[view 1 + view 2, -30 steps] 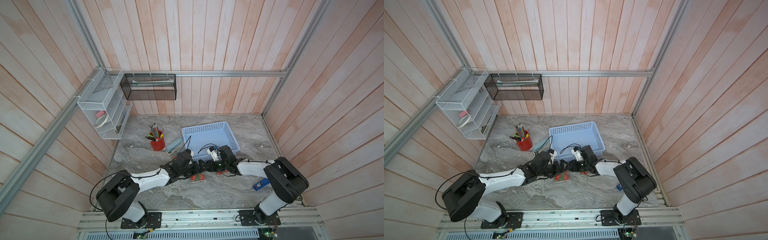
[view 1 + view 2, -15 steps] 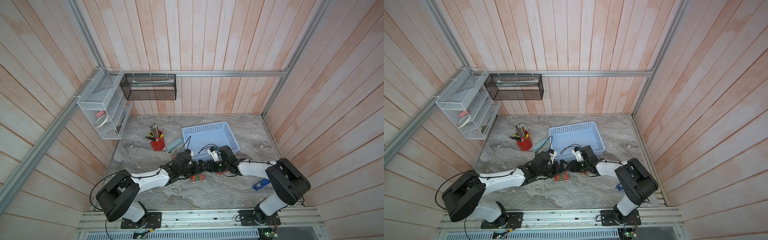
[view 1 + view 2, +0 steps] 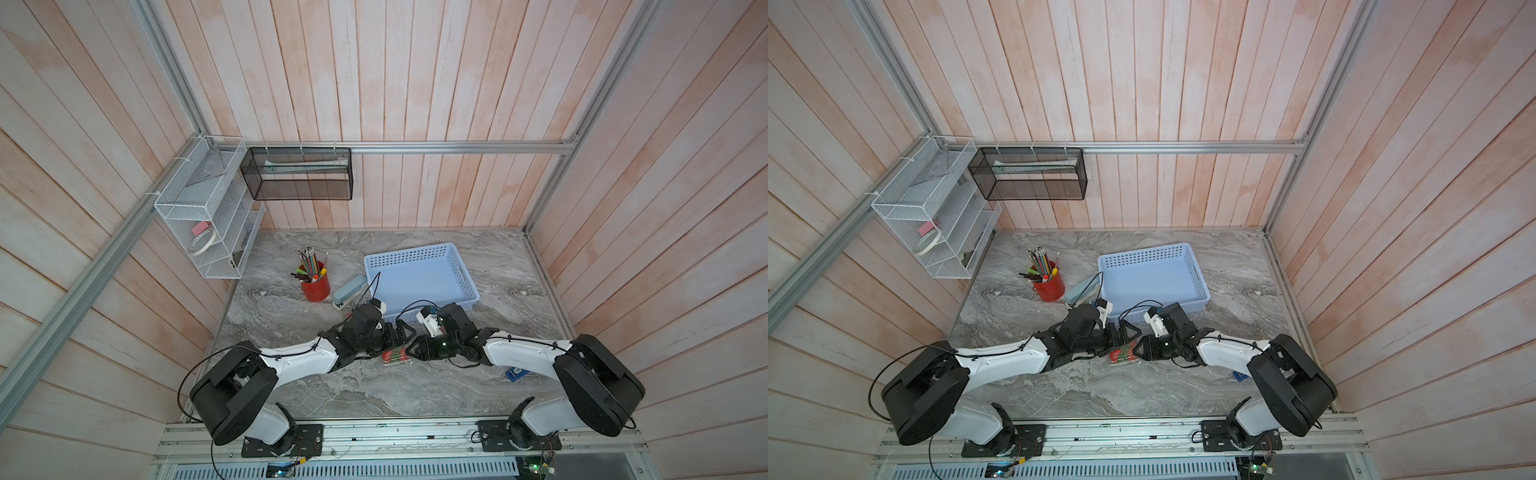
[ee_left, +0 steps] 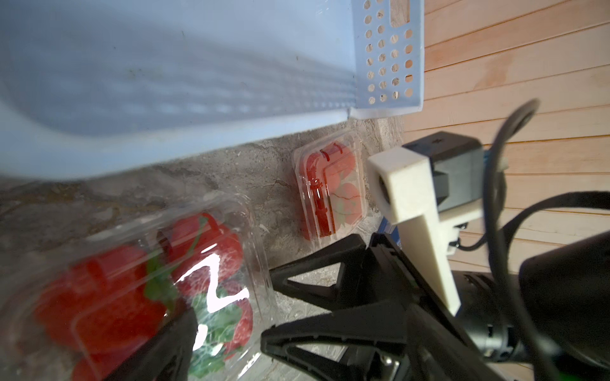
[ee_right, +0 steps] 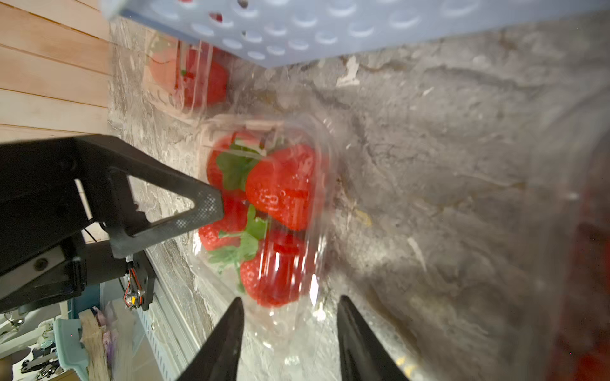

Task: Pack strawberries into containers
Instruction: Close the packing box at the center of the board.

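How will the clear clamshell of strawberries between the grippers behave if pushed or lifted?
Probably slides rather than tips: the clamshell lies flat on the smooth marble tabletop. Its thin clear walls likely flex under a squeeze. The strawberries pack it tightly, so little should shift inside.

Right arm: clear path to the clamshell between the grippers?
Probably yes. The clamshell sits straight ahead of the right gripper, whose jaws stand apart at its near end, with nothing between. The left gripper crowds one side only.
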`<state>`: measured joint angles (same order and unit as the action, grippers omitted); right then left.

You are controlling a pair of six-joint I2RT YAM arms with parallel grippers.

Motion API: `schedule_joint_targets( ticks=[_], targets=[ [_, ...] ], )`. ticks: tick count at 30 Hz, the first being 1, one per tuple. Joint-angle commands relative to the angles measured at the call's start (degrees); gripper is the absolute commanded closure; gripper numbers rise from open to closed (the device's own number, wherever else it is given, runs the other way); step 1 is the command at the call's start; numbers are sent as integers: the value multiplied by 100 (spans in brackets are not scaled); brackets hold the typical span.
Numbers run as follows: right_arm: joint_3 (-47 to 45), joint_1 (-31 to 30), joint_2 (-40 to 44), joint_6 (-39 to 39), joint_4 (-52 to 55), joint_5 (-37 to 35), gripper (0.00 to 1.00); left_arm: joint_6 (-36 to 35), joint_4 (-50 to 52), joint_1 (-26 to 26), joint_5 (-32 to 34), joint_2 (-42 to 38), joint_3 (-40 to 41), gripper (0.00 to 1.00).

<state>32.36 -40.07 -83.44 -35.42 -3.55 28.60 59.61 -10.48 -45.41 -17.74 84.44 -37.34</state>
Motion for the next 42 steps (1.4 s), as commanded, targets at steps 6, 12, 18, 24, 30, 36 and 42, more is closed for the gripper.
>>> schedule_joint_targets(
  ticks=[6, 12, 18, 24, 30, 36, 42],
  targets=[
    [-168, -128, -111, -401, -467, 206, 57, -45, 213, 41, 69, -9, 178, 0],
    [-286, -132, -52, -526, -566, 215, 61, -47, 197, 58, 60, -6, 205, 0],
    [-371, -133, -40, -536, -523, 213, 62, -44, 193, 73, 54, 0, 219, 0],
    [-435, -138, 6, -545, -524, 178, 62, -29, 174, 71, 46, 4, 227, 0],
    [-443, -132, 8, -547, -563, 174, 67, -20, 159, 76, 49, 26, 227, 0],
    [-527, -131, -101, -611, -731, 234, 72, -3, 147, 76, 50, 21, 241, 0],
    [-555, -132, -130, -633, -781, 252, 72, -5, 150, 76, 48, 28, 240, 0]
  ],
)
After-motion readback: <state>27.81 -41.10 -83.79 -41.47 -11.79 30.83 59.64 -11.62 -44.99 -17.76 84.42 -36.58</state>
